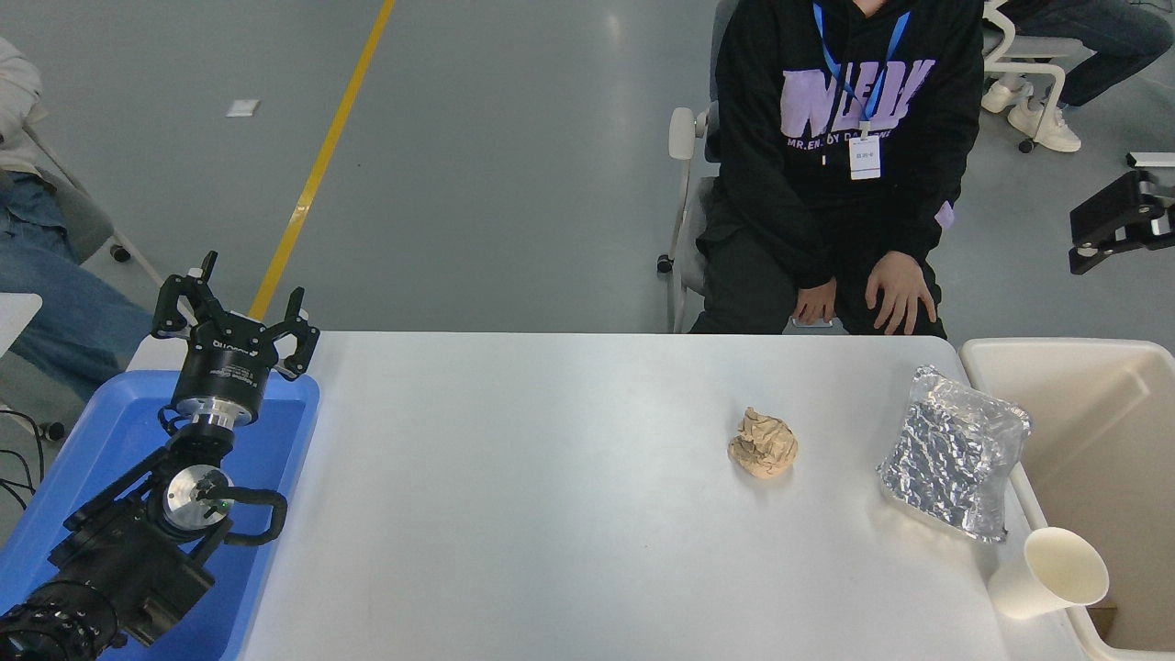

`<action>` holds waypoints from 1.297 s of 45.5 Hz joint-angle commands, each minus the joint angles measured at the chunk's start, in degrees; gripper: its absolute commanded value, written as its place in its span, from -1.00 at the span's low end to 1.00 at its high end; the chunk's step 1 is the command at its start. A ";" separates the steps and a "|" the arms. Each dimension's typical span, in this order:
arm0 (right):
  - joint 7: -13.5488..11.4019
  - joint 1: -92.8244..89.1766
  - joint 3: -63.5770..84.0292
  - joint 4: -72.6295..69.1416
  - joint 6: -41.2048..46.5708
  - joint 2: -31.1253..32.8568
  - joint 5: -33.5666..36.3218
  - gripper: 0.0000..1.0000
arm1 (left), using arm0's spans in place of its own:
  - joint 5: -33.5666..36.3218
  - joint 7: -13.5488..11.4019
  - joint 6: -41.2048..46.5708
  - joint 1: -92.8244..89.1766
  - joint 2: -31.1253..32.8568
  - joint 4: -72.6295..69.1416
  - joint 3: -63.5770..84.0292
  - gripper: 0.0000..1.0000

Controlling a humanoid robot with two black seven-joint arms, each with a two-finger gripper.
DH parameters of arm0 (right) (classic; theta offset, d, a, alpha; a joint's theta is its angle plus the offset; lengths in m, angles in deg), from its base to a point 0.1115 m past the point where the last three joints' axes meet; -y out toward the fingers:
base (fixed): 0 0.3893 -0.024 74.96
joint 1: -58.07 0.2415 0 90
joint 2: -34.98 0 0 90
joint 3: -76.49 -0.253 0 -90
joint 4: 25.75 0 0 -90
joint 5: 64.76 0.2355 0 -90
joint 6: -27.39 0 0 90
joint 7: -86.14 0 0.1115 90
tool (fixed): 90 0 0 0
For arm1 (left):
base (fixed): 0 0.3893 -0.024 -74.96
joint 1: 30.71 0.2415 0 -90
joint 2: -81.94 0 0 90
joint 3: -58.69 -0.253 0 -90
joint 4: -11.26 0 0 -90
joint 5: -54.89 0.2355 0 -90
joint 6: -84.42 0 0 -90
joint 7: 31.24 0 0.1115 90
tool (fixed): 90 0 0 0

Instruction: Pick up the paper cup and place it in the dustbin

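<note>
The cup (1051, 573) stood upright at the table's (551, 514) near right corner, far below the right gripper (1115, 222), whose grip I cannot tell.

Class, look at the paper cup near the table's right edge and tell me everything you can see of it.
The paper cup is small, plain cream-white and tapered, with a rolled rim. It looks like thin paper, undented and empty. It stands upright at the table's near right corner, its open mouth facing up and reaching the bin's rim. The foil bag sits just behind it, apart. No gripper touches it.
</note>
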 commanded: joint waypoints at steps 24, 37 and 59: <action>-0.29 -21.08 -0.46 3.45 0.02 8.72 5.48 1.00 | -0.07 0.00 0.00 0.00 0.00 0.00 0.00 0.98; -0.29 -42.01 -11.19 7.85 0.02 9.78 5.48 1.00 | -0.07 0.00 0.00 0.00 0.00 0.00 0.00 0.98; -0.29 -62.49 -22.79 7.85 -30.03 10.14 5.66 1.00 | -0.07 0.00 0.09 0.00 0.00 0.00 0.00 0.98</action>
